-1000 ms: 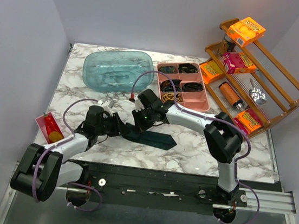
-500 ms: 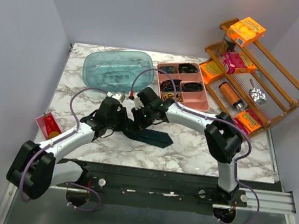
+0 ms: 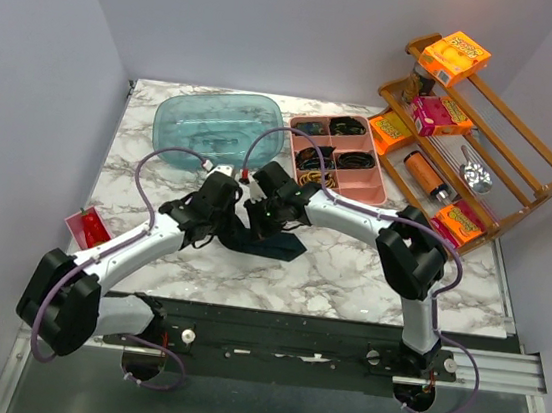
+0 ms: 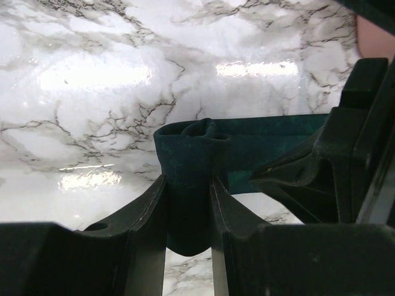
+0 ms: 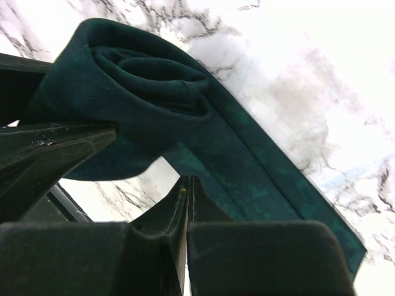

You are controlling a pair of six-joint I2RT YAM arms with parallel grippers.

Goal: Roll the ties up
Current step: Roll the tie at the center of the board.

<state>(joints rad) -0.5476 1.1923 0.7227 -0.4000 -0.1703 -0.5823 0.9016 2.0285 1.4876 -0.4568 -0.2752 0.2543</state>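
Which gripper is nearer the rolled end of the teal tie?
Left. The left gripper clamps the rolled end between its fingers; the right gripper, jaws together, sits just beside it, at the edge of the flat strip.

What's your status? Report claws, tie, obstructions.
Left claw shut on teal tie at its coil. Right claw shut, tips by flat strip. Tie partly rolled. Pink tray beyond, apart.

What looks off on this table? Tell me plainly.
The coil of the dark teal fabric necktie, pinched between the jaws of the left gripper, looks squashed and lopsided rather than round; nothing else stands out.
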